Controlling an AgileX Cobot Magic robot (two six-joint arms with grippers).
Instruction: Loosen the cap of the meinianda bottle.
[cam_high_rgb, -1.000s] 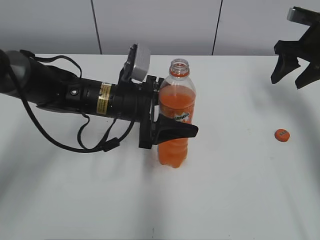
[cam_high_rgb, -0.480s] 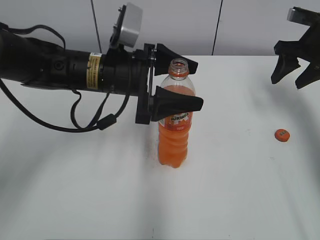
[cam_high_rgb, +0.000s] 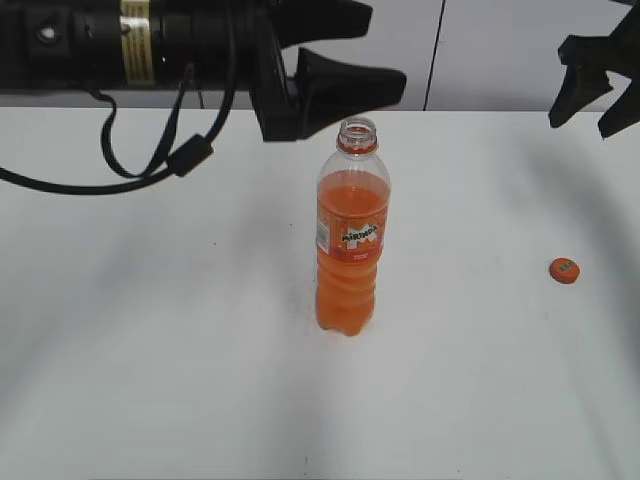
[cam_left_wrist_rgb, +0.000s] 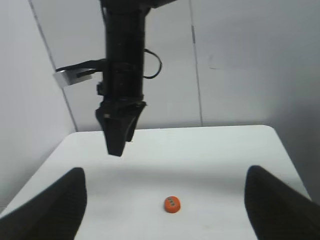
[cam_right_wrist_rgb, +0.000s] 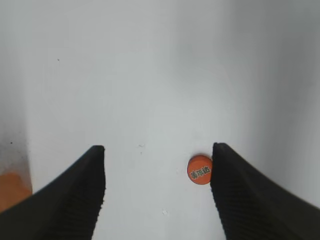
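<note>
The left tool (cam_high_rgb: 355, 50), black w/ two long tapered fingers, hung high above the white desk (cam_high_rgb: 150, 350), fingers spread wide, holding nothing & touching nothing. In the ext. view its lower finger (cam_high_rgb: 350, 85) pointed right, tip just above and slightly right of the open mouth of the tall clear plastic meinianda bottle (cam_high_rgb: 351, 235) w/ orange drink; a gap showed betw. finger & bottle. The bottle stood upright on the desk below the tool, orange neck ring visible, no cap on it, label facing the camera.

The small round orange plastic cap (cam_high_rgb: 564, 269) lay flat on the desk, well apart from the bottle, far to the right of the left tool & below the right tool (cam_high_rgb: 598, 95). In the left wrist view the cap (cam_left_wrist_rgb: 171, 204) sat betw. the two spread finger tips, well ahead of them, on the desk.

The right tool was raised at the upper right edge of the ext. view, partly cut off; fingers spread, empty. Right wrist view: both black fingers far apart, the cap (cam_right_wrist_rgb: 199, 170) on the desk betw. them, nearer the right-hand finger (cam_right_wrist_rgb: 245, 195) in the picture, not touched. An orange patch of the bottle (cam_right_wrist_rgb: 11, 192) showed at that view's left edge.
</note>
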